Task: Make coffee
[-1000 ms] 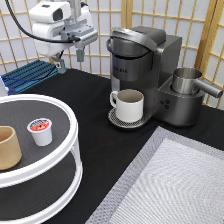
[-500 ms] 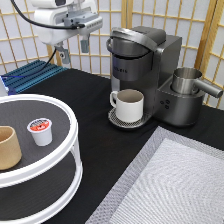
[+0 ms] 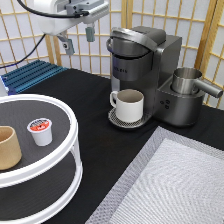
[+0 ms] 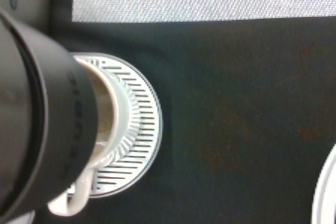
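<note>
My gripper [image 3: 78,41] is open and empty, high at the exterior view's top, just left of the coffee machine [image 3: 145,70] and about level with its lid. The coffee pod [image 3: 40,131], white with a red-orange foil lid, stands upright on the top tier of the white round rack [image 3: 65,155] at the exterior view's left. A white mug [image 3: 129,105] with a handle sits on the machine's drip tray [image 3: 120,121]. The wrist view looks down on the machine's dark top [image 4: 30,115], the mug [image 4: 101,125] and the slotted drip tray [image 4: 139,125].
A tan handleless cup [image 3: 7,147] stands on the rack beside the pod. A steel pitcher [image 3: 189,82] sits at the machine's right. A grey mat [image 3: 175,185] covers the lower right. A blue rack [image 3: 30,75] lies at the back left before a paper screen.
My gripper has risen and moved to the exterior view's right, from over the blue rack to a spot beside the machine's top. Nothing else has moved.
</note>
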Robot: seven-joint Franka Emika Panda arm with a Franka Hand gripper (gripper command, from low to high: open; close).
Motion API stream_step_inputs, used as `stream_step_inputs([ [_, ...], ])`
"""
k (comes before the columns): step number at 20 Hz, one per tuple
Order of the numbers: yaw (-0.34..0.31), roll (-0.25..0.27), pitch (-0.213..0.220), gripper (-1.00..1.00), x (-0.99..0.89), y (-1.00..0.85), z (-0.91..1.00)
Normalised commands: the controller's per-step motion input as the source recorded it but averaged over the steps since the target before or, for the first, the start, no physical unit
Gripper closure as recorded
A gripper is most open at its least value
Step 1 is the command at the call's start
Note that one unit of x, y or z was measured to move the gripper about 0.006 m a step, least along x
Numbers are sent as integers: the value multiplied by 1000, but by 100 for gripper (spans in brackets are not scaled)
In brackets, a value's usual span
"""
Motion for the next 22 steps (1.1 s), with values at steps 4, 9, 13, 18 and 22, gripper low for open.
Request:
stream_step_inputs([
  [4, 0, 40, 141, -100, 760, 32, 148],
  [9, 0, 56, 84, -100, 533, 39, 62],
  [13, 4, 85, 101, -100, 479, 204, 311],
  [18, 21, 71, 124, -100, 503, 386, 421],
  [22, 22, 87, 116, -100, 479, 325, 398],
])
